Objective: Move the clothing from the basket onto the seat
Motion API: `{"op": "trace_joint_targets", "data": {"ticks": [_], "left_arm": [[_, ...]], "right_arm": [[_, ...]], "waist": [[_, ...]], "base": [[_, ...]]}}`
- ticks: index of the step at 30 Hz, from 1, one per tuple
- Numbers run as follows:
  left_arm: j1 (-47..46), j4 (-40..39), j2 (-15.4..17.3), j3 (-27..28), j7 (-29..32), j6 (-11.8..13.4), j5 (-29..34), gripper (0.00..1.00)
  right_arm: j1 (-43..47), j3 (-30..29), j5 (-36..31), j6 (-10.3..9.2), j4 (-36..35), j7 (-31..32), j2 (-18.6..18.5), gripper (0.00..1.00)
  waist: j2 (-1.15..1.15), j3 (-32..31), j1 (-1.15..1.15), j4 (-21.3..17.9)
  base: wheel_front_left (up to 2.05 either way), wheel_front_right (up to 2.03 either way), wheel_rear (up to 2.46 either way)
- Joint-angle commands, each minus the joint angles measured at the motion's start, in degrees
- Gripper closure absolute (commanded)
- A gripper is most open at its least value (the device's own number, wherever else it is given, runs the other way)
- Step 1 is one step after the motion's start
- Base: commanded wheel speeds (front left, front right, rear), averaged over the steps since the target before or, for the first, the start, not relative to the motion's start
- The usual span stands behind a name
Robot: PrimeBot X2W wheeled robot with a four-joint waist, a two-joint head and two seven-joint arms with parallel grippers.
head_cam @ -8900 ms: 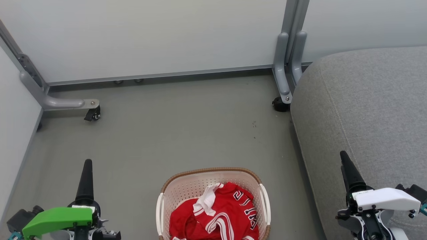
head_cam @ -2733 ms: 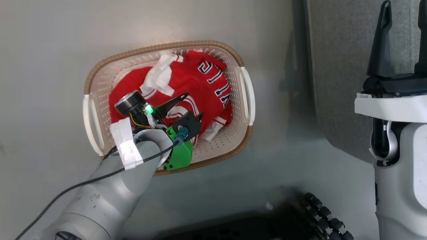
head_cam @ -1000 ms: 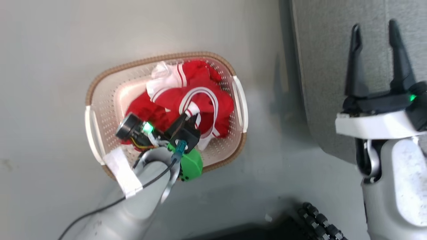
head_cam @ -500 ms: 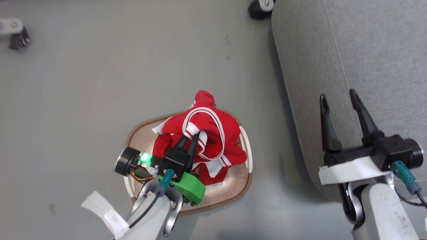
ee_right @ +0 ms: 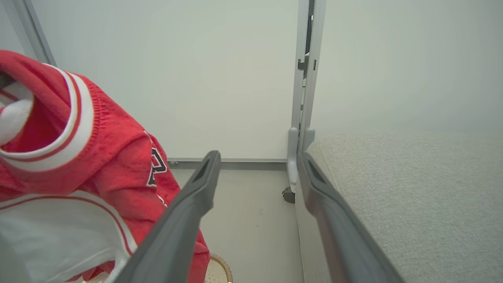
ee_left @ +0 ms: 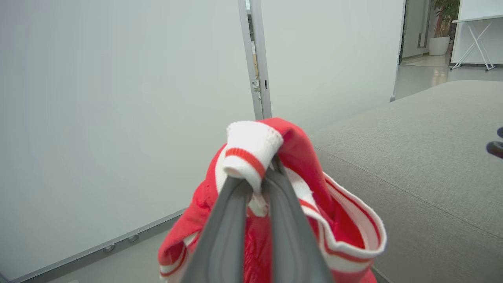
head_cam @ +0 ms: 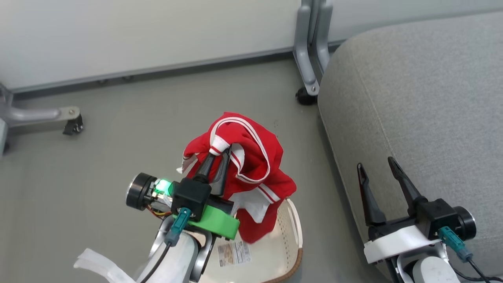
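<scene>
The red clothing [head_cam: 255,165] hangs bunched from the left tool [head_cam: 220,154], whose two dark fingers are clenched on a white ribbed cuff with a red stripe near the top of the bundle. In the left wrist view that cuff folds over the fingertips, and a white-and-red striped band loops out to the side of the fingers. The rest of the fabric drapes down past the tool's green housing, with a white panel showing low on the bundle. In the right wrist view a dark numeral shows on the red fabric.

Below the left tool stands the basket [head_cam: 295,220]; the garment's lowest fold hangs over its opening, and whether it touches the inside cannot be told. A label sticker [head_cam: 234,253] shows on the basket's bare floor.

The right tool [head_cam: 375,164] is released, its fingers spread apart and holding nothing, hovering at the near edge of the grey seat [head_cam: 424,98]. The seat lies well beyond the left tool, on its right-tool side.

Ahead of both tools, past the grey floor [head_cam: 118,137], stand pale partition panels [head_cam: 137,31] on a grey metal post [head_cam: 310,47] with a black caster [head_cam: 304,96].
</scene>
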Motion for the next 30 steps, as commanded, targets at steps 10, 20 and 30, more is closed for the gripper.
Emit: {"op": "trace_joint_targets", "data": {"ticks": [10,20,30], "left_arm": [[0.9,-6.2,-0.9,2.0,-0.2,-1.5,2.2,1.00],[1.2,-9.7,-1.2,2.3,-0.2,-2.6,2.7,1.00],[-0.9,-11.6,-1.4,0.8,-0.2,-4.0,3.0,1.00]], "right_arm": [[2.1,4.6,2.2,0.00,0.7,-0.2,-0.2,0.00],[2.0,8.7,4.1,0.00,0.5,-0.2,-1.3,0.00],[-1.6,14.8,6.0,0.00,0.8,-0.2,-3.4,0.00]], "waist": [[0.00,-5.0,0.01,0.6],[0.00,-5.3,0.01,0.5],[0.00,-4.6,0.01,1.0]], "base": [[0.00,0.00,0.00],[0.00,0.00,0.00],[0.00,0.00,0.00]]}}
